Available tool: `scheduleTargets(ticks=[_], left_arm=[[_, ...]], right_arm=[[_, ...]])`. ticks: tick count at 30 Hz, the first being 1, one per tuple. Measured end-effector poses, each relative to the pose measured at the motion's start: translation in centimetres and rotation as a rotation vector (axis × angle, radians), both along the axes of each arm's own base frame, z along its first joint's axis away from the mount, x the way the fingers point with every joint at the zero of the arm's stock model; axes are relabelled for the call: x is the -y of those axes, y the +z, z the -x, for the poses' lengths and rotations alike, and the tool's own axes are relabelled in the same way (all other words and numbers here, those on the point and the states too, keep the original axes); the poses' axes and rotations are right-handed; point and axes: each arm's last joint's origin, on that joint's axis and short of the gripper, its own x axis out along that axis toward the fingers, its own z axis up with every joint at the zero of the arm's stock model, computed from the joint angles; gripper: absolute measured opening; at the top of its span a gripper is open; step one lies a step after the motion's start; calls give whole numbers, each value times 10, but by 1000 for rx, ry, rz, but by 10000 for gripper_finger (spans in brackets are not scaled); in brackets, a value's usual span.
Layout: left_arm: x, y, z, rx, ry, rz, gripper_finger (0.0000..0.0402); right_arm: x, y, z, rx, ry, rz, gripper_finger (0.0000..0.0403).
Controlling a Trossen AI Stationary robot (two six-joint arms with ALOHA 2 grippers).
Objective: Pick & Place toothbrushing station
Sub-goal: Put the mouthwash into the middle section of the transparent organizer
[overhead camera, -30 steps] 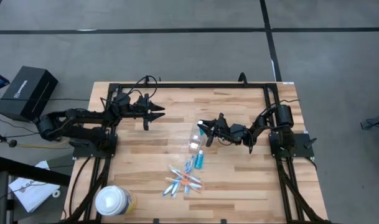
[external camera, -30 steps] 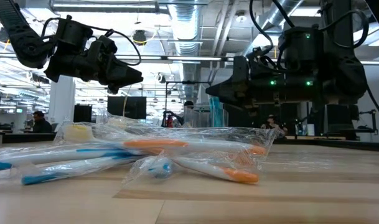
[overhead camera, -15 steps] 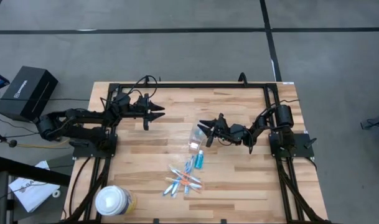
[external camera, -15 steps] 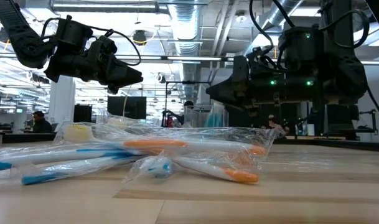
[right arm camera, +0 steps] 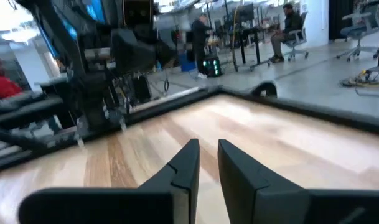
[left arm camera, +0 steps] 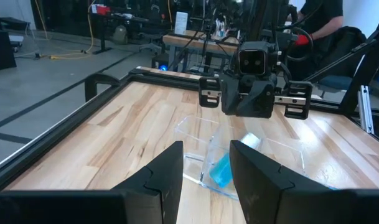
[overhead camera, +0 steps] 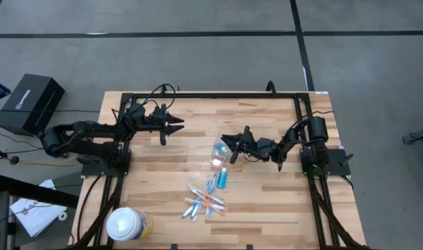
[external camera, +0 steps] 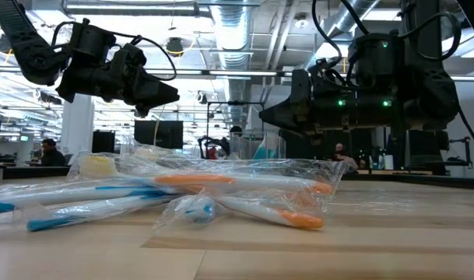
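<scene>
the clear cup [overhead camera: 217, 157] lies on the desk [overhead camera: 267, 201], beside a blue tube [overhead camera: 223, 179]. right gripper [overhead camera: 228, 143] is just by it, fingers nearly clenched, grasping nothing. left gripper [overhead camera: 175, 126] waits apart, fingers released.

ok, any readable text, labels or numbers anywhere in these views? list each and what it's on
Black box on the floor left of the table: a white label line on its top, too small to read.
Clear-wrapped blue, white and orange toothbrushes: no legible print.
Small blue tube: no legible print.
Large white-lidded yellowish container: no text visible.
Nothing else readable.
</scene>
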Motion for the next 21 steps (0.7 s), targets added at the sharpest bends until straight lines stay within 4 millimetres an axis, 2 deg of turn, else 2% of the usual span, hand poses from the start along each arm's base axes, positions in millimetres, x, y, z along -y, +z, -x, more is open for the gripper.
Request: scheduleTargets(ticks=[5, 10, 13, 15, 21], left_arm=[[-4, 14, -7, 43, -18, -4, 126], [-13, 50, -21, 150, -86, -7, 123], [-15, 74, -30, 210, -127, -23, 117], [-18, 88, -34, 233, -139, -22, 112], [-24, 115, -43, 243, -142, 36, 99]], right_arm=[[8, 30, -1, 104, 25, 35, 49], [16, 70, -3, 85, 18, 44, 29], [20, 102, -7, 45, 40, 45, 6], [22, 126, -7, 18, 45, 45, 5], [28, 193, 4, 6, 50, 32, 2]])
